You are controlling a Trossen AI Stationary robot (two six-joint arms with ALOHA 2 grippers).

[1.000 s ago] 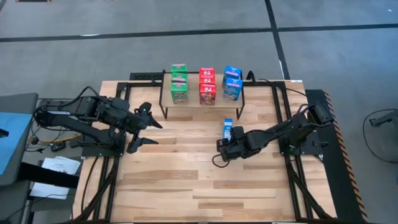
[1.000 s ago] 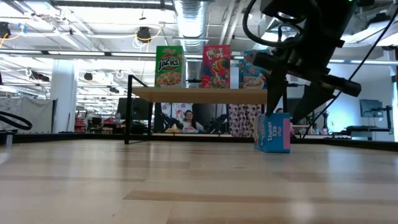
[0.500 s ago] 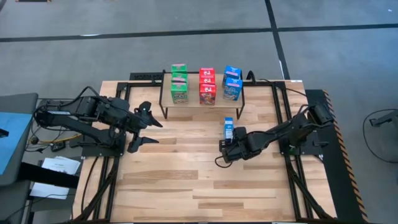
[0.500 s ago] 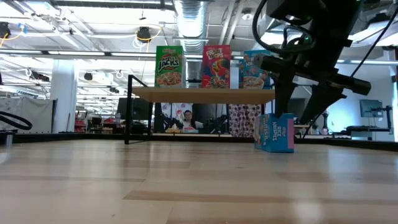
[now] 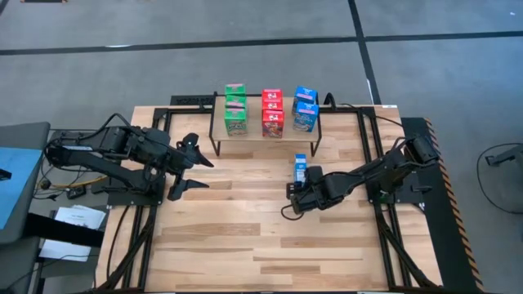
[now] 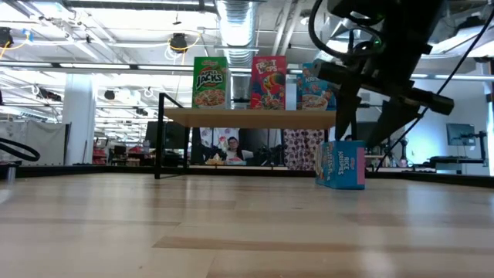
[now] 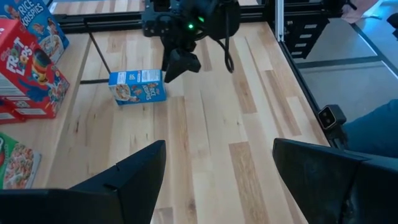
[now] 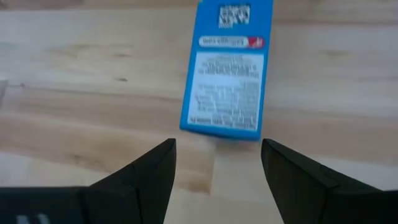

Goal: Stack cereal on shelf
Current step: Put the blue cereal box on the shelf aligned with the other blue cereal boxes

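1. Blue, a small printed cardboard cereal box (image 5: pixel 300 168) lies flat on the slatted light-wood tabletop (image 5: pixel 245 237), in front of the shelf's right end and apart from it.
2. Just beside that box, the right gripper (image 5: pixel 296 196) hovers low with its two dark fingers (image 8: pixel 146 171) spread; nothing is between them and they do not touch the box.
3. Behind the box stands the low light-wood shelf on thin black legs (image 5: pixel 265 131), bearing green boxes (image 5: pixel 235 110), red boxes (image 5: pixel 272 113) and blue boxes (image 5: pixel 305 109) in three side-by-side stacks.
4. Well apart, over the table's left side, the left gripper (image 5: pixel 186 167) waits with its fingers wide and empty.
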